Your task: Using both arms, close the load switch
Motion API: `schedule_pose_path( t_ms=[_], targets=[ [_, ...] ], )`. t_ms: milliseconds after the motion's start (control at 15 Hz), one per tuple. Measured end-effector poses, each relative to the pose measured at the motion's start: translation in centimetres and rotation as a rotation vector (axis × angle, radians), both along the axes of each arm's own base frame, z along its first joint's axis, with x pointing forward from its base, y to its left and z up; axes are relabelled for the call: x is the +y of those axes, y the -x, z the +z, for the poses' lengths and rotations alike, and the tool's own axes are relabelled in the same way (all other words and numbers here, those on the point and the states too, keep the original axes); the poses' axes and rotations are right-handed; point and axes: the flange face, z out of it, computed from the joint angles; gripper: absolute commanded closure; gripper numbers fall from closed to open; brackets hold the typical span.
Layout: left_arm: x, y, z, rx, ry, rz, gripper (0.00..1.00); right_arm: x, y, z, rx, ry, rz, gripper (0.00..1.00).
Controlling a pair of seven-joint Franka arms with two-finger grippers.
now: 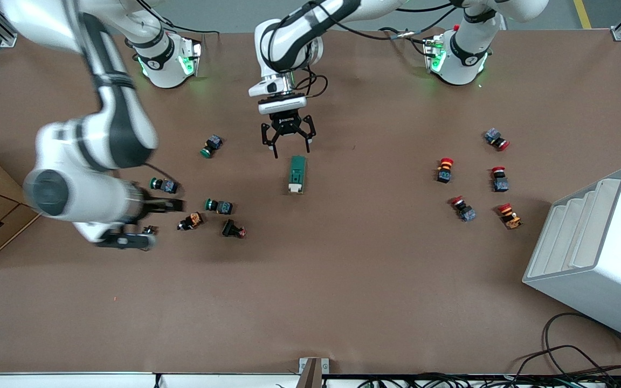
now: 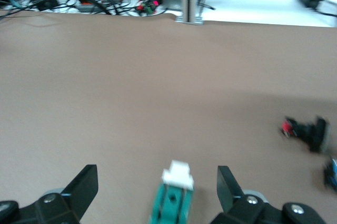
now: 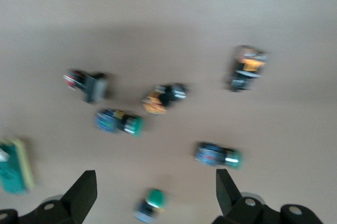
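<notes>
Green and oblong, the load switch (image 1: 297, 174) is lying flat on bare table (image 1: 343, 280) near the middle, its cream lever tab pointing toward the front camera. Nothing is touching it.

Left gripper (image 1: 288, 141) is hanging well above the table at the end of the switch away from the tab, fingers spread wide and holding nothing. In the left wrist view the switch (image 2: 172, 199) is sitting centred between the two open fingers (image 2: 84, 184), tab outermost.

Right gripper (image 3: 152, 192) is poised over the cluster of push buttons (image 1: 219, 206) toward the right arm's end of the table, well apart from the switch. Its fingers are also parted and empty.

Judgement: the arms are moving away from the switch; no grip is yet made. The next move appears to leave the switch untouched.

Room: the switch is standing in open brown surface on all sides. The nearest clutter is the button cluster beneath the right gripper, which it should lift clear of. Red-capped buttons (image 1: 444, 169) and a white rack (image 1: 596, 253) are lying well off toward the left arm's end. Table edges are distant.
</notes>
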Motion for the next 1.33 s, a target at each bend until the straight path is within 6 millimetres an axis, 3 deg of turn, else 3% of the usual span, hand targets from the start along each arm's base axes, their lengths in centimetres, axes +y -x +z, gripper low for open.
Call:
schedule_pose_path(
  t_ms=[133,267,600,800,1067,1333],
  targets=[
    [1.1,-4.7,4.9,0.112,-0.005,0.047,0.0,-6.8,0.9,3.3,0.014,0.022,0.052,0.0],
    [3.6,-9.8,9.3,0.207,0.03,0.111,0.0,-10.9,2.4,6.6,0.027,0.05,0.048,0.0],
    [15.7,-23.6,15.4,0.367,0.13,0.276,0.0,-14.0,3.8,14.2,0.005,0.076,-0.001,0.0],
    [24.7,-29.9,18.6,0.452,0.183,0.306,0.0,-15.1,3.9,16.6,-0.025,0.079,-0.021,0.0],
    [33.8,-33.2,22.0,0.533,0.141,0.235,0.0,-14.3,3.6,17.7,-0.052,0.079,-0.008,0.0],
    [39.3,-33.5,25.0,0.614,0.104,0.149,0.0,-13.9,4.0,17.2,-0.006,0.074,-0.003,0.0]
  ],
)
